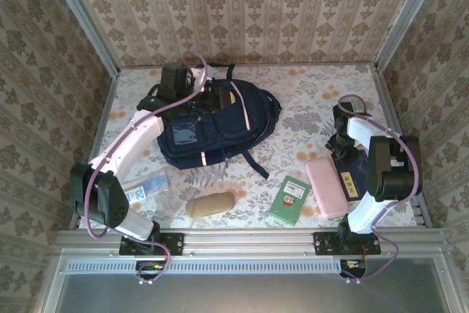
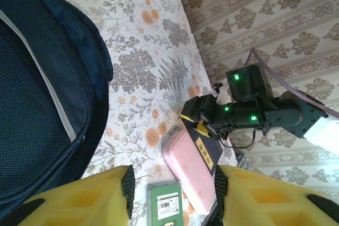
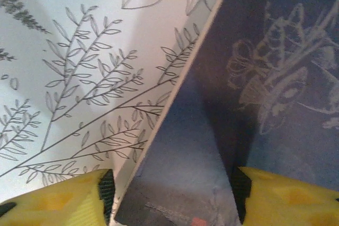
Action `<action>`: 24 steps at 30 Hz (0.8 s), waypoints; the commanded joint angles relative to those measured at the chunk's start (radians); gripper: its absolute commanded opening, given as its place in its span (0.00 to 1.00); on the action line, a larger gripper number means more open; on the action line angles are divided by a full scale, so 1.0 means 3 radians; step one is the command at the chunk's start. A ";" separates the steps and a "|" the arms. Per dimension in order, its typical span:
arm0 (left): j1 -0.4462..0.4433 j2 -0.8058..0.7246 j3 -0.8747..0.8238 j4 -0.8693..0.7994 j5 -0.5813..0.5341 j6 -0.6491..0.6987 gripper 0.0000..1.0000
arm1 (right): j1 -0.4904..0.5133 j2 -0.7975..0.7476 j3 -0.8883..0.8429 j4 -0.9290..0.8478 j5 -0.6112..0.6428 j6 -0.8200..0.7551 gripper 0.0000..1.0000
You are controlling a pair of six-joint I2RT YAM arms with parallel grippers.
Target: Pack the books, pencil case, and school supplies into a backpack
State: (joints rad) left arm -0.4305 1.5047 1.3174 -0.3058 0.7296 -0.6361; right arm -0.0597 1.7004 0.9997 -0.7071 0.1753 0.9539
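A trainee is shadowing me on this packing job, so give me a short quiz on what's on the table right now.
1. True or false: the pink case lies partly on a dark book.
2. Which lies closest to the left arm's base? A pink case, B packet, C backpack.
3. Which hand is up at the backpack?
Key: 1 false; 2 B; 3 the left hand.

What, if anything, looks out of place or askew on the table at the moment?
The pink case lies slanted on the right beside the dark navy book. Otherwise nothing looks spilled or damaged.
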 commanded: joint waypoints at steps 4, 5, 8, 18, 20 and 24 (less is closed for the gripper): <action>0.0029 0.0037 -0.0019 0.0027 0.0045 0.0008 0.46 | 0.0030 0.0057 -0.0102 0.0064 -0.0147 0.0179 0.44; 0.0029 0.0036 -0.0020 0.0025 0.0046 0.0012 0.46 | 0.0030 0.0047 -0.0110 0.0088 -0.0168 0.0192 0.43; 0.0028 0.0042 -0.0020 0.0019 0.0048 0.0014 0.46 | 0.0030 -0.0007 -0.0140 0.0146 -0.0181 0.0226 0.37; 0.0030 0.0057 -0.0037 0.0045 0.0028 0.0006 0.46 | 0.0031 -0.0265 -0.0219 0.0241 -0.0146 0.0259 0.19; 0.0029 0.0061 -0.0042 0.0050 0.0023 0.0000 0.46 | 0.0030 -0.0291 -0.0236 0.0273 -0.0170 0.0261 0.17; 0.0019 0.0072 -0.0038 0.0039 0.0018 0.0009 0.45 | 0.0030 -0.0383 -0.0255 0.0313 -0.0163 0.0246 0.12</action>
State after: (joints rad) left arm -0.4301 1.5116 1.3128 -0.3054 0.7292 -0.6361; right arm -0.0540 1.6268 0.9367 -0.6170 0.1375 1.0237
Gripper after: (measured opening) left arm 0.457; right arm 0.132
